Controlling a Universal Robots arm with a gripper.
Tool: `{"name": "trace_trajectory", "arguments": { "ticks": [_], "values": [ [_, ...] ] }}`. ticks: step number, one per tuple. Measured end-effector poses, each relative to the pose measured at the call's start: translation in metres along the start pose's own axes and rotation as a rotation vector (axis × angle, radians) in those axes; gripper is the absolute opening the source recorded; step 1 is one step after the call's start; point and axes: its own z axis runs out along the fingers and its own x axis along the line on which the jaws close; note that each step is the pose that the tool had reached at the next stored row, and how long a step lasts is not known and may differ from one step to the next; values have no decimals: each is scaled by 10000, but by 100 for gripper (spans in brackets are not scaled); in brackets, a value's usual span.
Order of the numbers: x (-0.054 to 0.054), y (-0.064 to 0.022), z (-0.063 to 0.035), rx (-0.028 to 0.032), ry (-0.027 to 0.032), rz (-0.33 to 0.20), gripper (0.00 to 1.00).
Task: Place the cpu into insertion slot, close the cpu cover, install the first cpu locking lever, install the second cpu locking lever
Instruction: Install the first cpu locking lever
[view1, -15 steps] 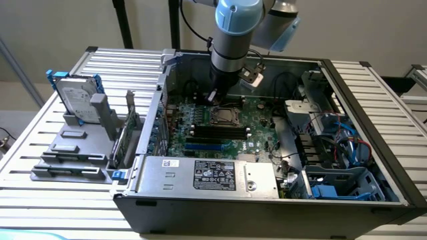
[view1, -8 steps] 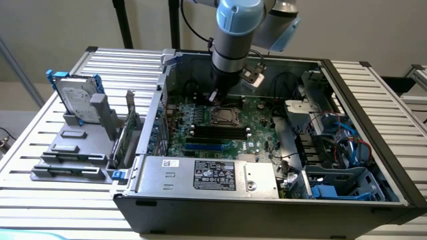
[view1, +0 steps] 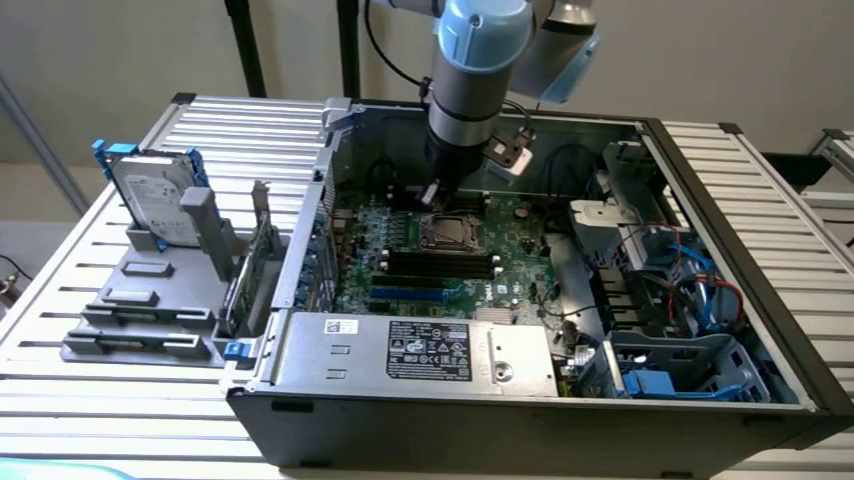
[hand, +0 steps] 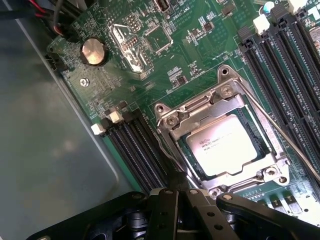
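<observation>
The cpu (hand: 225, 146) sits flat in the insertion slot (hand: 256, 142), silver lid up w/ print readable, near the middle of the motherboard (hand: 150, 65). The cpu cover (hand: 210, 112) looks folded down over it: metal frame rings the chip, chip showing thru the window. So placing and closing look done, judging by how it lies.

A thin locking lever (hand: 285, 135) runs along one side of the socket, out toward the memory slots (hand: 295, 65); can't tell if it's hooked under its tab. Another wire rod (hand: 172, 157) runs down the opposite side toward my tool.

My gripper (hand: 172, 200) has its fingers pinched fully together, nothing between them, tips right at the socket corner where that second rod ends. In the exterior view my gripper (view1: 434, 195) hangs just over the far edge of the socket (view1: 449, 230), inside the open pc case (view1: 694, 200).

I judge the step in hand is a lever push w/ closed tips, not a grasp. To do it well: keep tips on the rod's end, not on the frame or chip; press down first, then sideways under the retaining tab, since a spring wire will want to slip off. Stay clear of the black slots (hand: 135, 145) beside the socket. Risk: tip slides off and scrapes the board.
</observation>
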Motion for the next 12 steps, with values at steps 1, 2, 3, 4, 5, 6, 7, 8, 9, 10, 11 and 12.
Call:
{"name": "trace_trajectory", "arguments": {
  "ticks": [1, 2, 3, 4, 5, 6, 7, 8, 9, 10, 11, 12],
  "values": [
    [2, 5, 4, -2, 0, -12, 11],
    [3, 9, 7, -4, 1, -27, 11],
    [4, 13, 12, -7, 2, -43, 11],
    [5, 17, 16, -11, 3, -59, 11],
    [6, 21, 20, -15, 5, -73, 11],
    [7, 25, 25, -19, 8, -88, 11],
    [8, 29, 29, -23, 10, -104, 11],
    [10, 35, 32, -24, 10, -119, 11],
    [13, 41, 35, -25, 10, -135, 11],
    [16, 47, 38, -26, 10, -150, 11],
    [20, 54, 40, -27, 10, -162, 11],
    [24, 62, 41, -26, 9, -174, 11]
  ]
}}
